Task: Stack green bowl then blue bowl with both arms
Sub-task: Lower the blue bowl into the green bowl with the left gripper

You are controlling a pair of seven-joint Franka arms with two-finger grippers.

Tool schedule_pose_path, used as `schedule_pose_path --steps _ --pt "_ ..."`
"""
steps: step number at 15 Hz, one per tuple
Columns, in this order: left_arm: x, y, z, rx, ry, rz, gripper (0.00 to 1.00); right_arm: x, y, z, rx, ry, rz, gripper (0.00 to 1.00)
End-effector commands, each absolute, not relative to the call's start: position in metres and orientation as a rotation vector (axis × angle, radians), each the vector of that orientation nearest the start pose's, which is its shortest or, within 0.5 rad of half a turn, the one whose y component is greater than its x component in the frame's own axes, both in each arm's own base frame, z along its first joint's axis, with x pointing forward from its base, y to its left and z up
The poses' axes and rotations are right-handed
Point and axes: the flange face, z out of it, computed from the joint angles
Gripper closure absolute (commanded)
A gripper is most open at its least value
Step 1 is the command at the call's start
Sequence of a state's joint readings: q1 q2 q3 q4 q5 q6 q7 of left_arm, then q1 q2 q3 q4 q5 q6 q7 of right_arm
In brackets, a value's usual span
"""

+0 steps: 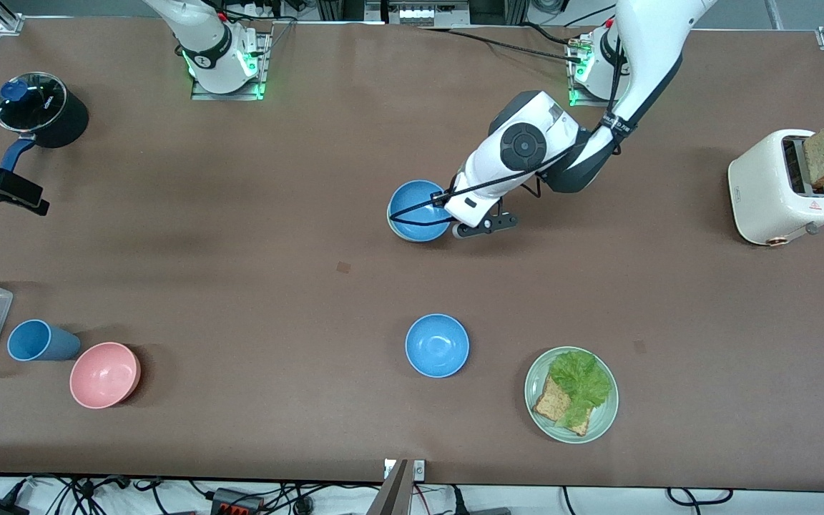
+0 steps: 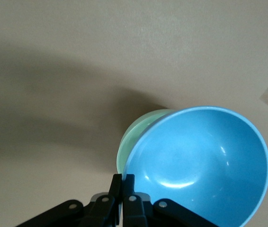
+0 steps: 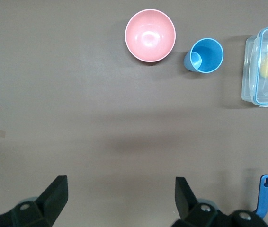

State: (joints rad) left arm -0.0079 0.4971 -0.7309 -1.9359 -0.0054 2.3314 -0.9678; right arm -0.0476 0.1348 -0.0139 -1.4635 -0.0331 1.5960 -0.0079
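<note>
Risk here: the left hand point(image 2: 122, 189) pinches the round sky-blue matte bowl point(image 2: 201, 165) by its rim, tilted over the pale mint-green bowl point(image 2: 141, 130) mid-counter, so it could slip or seat crooked. Right hand point(image 3: 120, 196) waits spread wide, up over the counter's right-arm end.

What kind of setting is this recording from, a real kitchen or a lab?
Most likely a robotics lab staged as a kitchen: a bare brown table with the arms' bases bolted along one edge, loose cables below the near edge, and props such as a toaster and a sandwich plate.
</note>
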Motion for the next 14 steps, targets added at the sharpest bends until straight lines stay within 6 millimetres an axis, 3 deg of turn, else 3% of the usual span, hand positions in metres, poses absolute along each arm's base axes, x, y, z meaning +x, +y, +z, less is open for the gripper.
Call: schedule_pose_path --steps 1,3,4,7,10,14 --pt "0.473 -0.403 0.281 -3.304 -0.48 0.362 1.0 0.589 -0.036 0.603 -3.176 0.044 -0.025 0.0" --pt "0.473 -0.404 0.276 -3.294 -0.489 0.342 0.99 0.587 -0.029 0.608 -3.182 0.02 -0.034 0.0" --pt "0.475 -0.404 0.271 -3.289 -0.514 0.331 0.98 0.586 -0.036 0.609 -3.183 0.036 -0.039 0.0" --pt "0.478 -0.403 0.275 -3.276 -0.576 0.315 0.91 0.584 -0.037 0.606 -3.182 0.012 -0.021 0.0" --pt "0.49 -0.397 0.304 -3.25 -0.624 0.291 0.9 0.571 -0.038 0.593 -3.178 0.013 -0.014 0.0" --pt "0.525 -0.381 0.354 -3.188 -0.641 0.356 0.88 0.542 -0.038 0.583 -3.176 0.021 -0.104 0.0"
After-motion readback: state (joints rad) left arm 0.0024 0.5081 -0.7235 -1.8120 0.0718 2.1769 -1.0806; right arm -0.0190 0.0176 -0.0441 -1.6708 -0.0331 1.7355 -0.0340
